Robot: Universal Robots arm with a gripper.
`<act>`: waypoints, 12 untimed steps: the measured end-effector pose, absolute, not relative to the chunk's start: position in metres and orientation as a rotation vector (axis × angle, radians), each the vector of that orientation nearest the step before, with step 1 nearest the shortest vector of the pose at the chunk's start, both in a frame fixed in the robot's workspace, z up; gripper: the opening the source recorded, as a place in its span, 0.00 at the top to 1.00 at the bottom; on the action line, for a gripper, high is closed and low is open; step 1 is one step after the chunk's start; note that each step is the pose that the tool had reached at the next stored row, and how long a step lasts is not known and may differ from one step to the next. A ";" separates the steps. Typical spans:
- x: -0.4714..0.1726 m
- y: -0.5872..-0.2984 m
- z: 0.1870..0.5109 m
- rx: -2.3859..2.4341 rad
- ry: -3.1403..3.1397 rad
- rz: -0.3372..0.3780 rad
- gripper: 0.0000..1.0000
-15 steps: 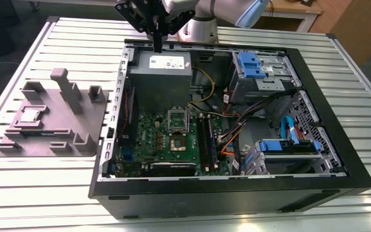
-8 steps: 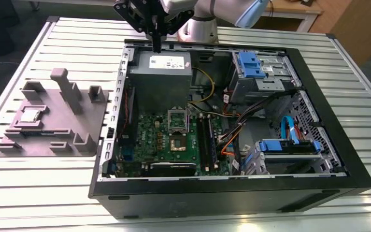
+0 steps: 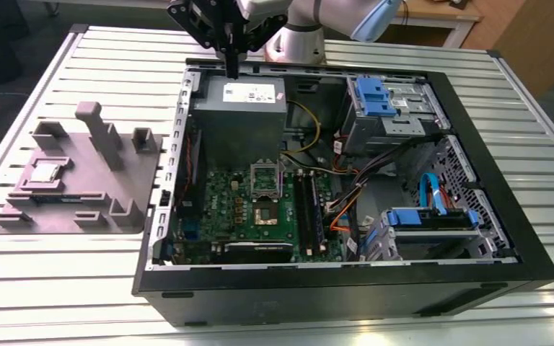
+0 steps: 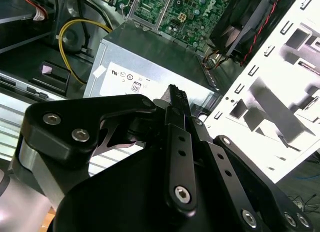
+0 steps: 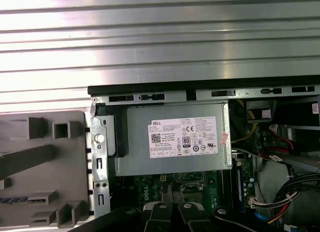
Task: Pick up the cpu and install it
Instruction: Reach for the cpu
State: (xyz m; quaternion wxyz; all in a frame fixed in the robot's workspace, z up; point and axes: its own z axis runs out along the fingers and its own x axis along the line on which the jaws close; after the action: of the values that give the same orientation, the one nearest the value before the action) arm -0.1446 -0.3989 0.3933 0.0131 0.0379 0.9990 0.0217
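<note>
The cpu (image 3: pixel 46 171) sits on the grey holder (image 3: pixel 133 184) on the table (image 3: pixel 66 288), at nine o'clock from the computer case (image 3: pixel 354 292). The jaws, closed and empty, hang over the power supply (image 3: pixel 243 119) at twelve. Crossing low could clip the case wall or the holder's posts.

Silvery cpu (image 3: pixel 46 173) on a mauve-grey tray (image 3: pixel 128 184), at nine o'clock from the black case (image 3: pixel 354 295). Green board (image 3: pixel 219 194), grey box (image 3: pixel 243 122) with white label (image 3: pixel 251 92), blue brackets (image 3: pixel 371 97), yellow cable (image 4: pixel 61 45), ribbed silver tabletop (image 3: pixel 66 288), black jaws.
</note>
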 end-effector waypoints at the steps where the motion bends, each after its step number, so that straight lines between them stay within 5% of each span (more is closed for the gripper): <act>1: -0.145 -0.399 0.393 0.118 3.113 0.068 0.90; 12: -0.147 -0.399 0.393 0.118 3.113 0.068 0.90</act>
State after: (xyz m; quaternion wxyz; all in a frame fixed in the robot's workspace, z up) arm -0.1470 -0.3989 0.3933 0.0131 0.0379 0.9990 0.0217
